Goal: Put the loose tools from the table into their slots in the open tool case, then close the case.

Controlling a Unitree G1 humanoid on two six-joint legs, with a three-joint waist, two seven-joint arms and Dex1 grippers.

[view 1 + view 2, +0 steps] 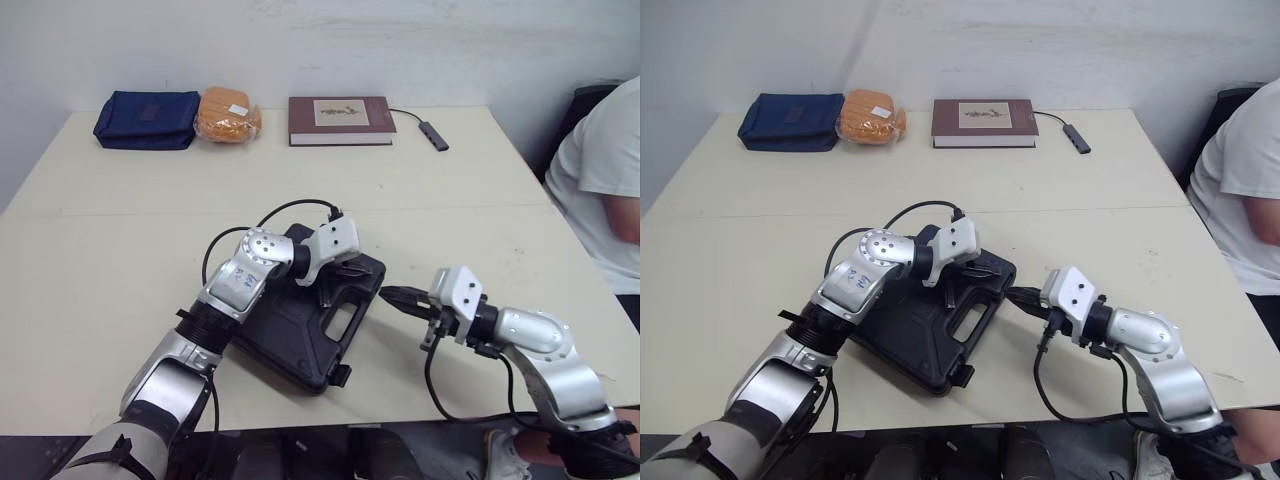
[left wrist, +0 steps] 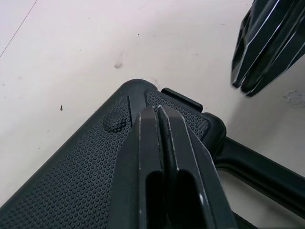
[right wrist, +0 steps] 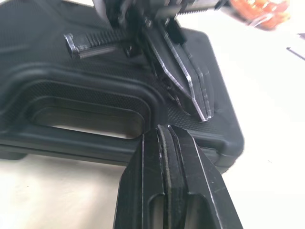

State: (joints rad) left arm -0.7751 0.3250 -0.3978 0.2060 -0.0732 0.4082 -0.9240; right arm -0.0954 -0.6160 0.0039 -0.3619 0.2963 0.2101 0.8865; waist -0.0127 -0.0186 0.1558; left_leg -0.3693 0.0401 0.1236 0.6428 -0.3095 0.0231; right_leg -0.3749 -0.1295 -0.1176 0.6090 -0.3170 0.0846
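Pressing: left tool, closed narrow, on black textured plastic case.
Risk: right tool, also closed, may shove it askew.

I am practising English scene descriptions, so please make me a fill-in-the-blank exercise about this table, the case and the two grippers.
1. The black case on the table has its lid ____.
2. The left gripper and the right gripper both have their fingers ____.
3. At the far edge, the orange packet lies between the blue pouch and the ____.
4. The person on the right wears a ____ shirt.
Missing words: closed; shut; book; white.
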